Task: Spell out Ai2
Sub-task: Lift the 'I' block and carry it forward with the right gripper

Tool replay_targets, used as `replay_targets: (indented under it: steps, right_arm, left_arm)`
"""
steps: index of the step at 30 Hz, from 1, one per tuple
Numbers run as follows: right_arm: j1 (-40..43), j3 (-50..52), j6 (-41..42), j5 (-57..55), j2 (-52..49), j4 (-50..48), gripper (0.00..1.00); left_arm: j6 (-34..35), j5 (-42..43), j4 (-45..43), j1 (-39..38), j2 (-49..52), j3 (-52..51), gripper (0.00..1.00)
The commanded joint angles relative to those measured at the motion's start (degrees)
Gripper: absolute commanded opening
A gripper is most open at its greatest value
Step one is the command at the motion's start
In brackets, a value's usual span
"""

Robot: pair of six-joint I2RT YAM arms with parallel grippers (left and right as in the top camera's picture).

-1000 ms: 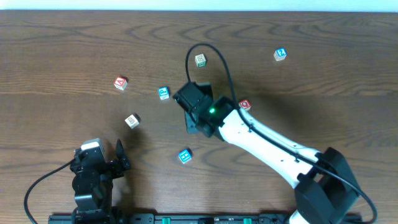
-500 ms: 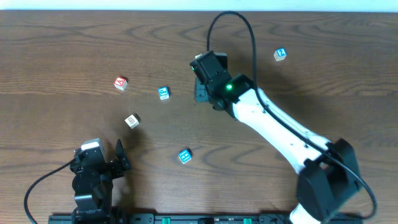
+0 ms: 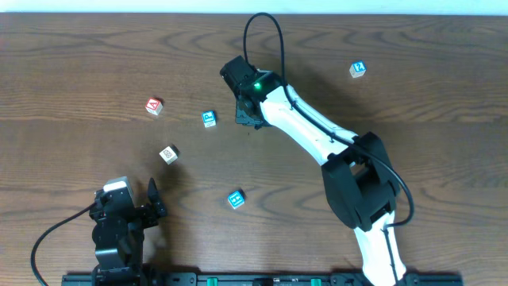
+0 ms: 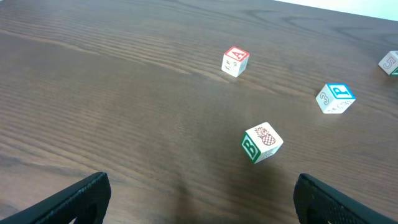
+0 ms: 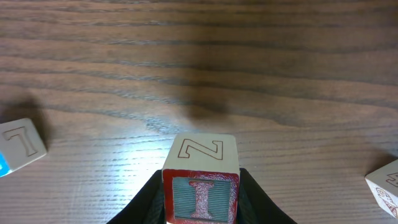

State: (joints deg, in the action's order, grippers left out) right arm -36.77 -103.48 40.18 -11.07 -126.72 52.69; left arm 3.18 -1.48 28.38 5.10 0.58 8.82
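Right jaws are clenched on the I block, pinching its two sides. The I face looks at the wrist cam and a Z face sits on the adjoining side. Left jaws are released and spread wide, parked at the near-left edge w/ nothing btwn them.

The surface is bare wood w/ blocks scattered well apart. The right arm reaches far out across it, so the I block hangs toward the back, centre-left. Can't tell if it touches the wood or rides just above.

The A block lies to the left, and the blue P block sits btwn it and the jaws. The 2 block is far off to the back right. A B block lies nearer the left arm.

Risks, as I judge them:
- The P block is in the lane next to A. A straight push toward A would prob. shove P into A, or leave P inside the word.
- Only the block's lower part seems pinched, so it could twist or slip on a fast swing w/ the arm this stretched.
- On release it could roll and end w/ Z showing, not I.
- A block showing a 7 lies close to the left of the jaws and could get clipped when they open.
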Motion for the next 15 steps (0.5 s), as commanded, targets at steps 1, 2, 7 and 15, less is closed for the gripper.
replay_targets:
  steps: [1,2,7,15]
  right_arm:
    - [1.25,-1.49,1.6,2.05,-1.18,0.52,0.02]
    - [1.62,-1.49,1.6,3.06,-1.9,0.79,0.02]
    - [2.84,-1.46,2.03,7.43,-3.87,1.22,0.02]
    - [2.95,-1.46,0.87,7.48,-4.66,1.31,0.02]
  left_arm:
    - [0.66,0.02,0.02,0.13,-0.33,-0.94,0.95]
    - [0.66,0.02,0.02,0.13,-0.33,-0.94,0.95]
    - [0.66,0.02,0.0,0.13,-0.33,-0.94,0.95]
    - [0.66,0.02,0.02,0.13,-0.33,-0.94,0.95]
